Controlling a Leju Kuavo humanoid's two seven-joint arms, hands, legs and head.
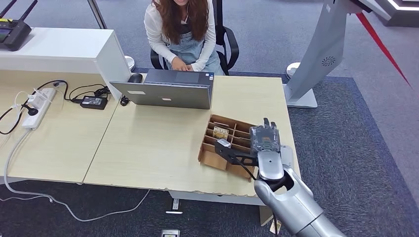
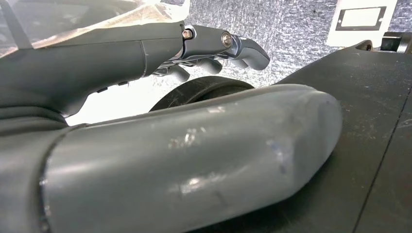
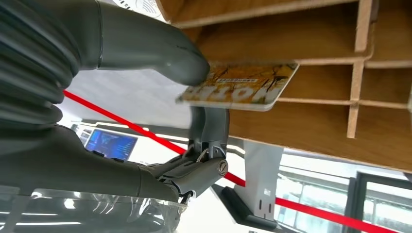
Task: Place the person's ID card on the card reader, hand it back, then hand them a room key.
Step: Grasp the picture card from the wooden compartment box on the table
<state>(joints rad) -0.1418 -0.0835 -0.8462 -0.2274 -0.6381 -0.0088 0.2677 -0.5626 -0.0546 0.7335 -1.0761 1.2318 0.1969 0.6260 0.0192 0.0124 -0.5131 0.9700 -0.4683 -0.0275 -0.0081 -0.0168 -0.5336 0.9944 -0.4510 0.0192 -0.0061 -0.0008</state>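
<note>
1 room key [image 3: 240,86] pinched over organizer [image 1: 232,129].

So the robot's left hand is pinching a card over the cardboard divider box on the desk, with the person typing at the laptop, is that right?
Not quite: it is the right hand that pinches the card, as the right wrist view shows, over the cardboard divider box. The rest stands: the box sits on the desk, and the person has their hands at the laptop.
</note>
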